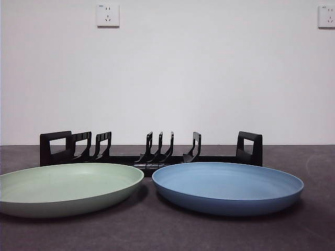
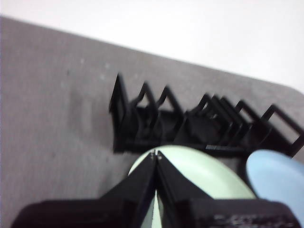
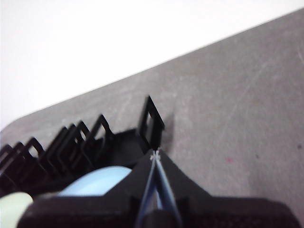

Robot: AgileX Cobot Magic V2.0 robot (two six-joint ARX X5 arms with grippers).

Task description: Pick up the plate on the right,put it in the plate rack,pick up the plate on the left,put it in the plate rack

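A blue plate (image 1: 227, 185) lies flat on the dark table at the right, a pale green plate (image 1: 65, 187) at the left. Behind them stands the long black plate rack (image 1: 152, 151) with upright prongs and blocky loop ends, holding no plate. My left gripper (image 2: 156, 155) is held back short of the green plate (image 2: 204, 173), shut with its tips together and holding nothing. My right gripper (image 3: 155, 156) is held back short of the blue plate (image 3: 92, 183), also shut and holding nothing. Neither arm shows in the front view.
The grey table (image 1: 167, 235) runs back to a white wall with two sockets (image 1: 108, 15). The two plates nearly touch at the middle, in front of the rack. Bare table lies to the outer side of each rack end (image 3: 237, 123).
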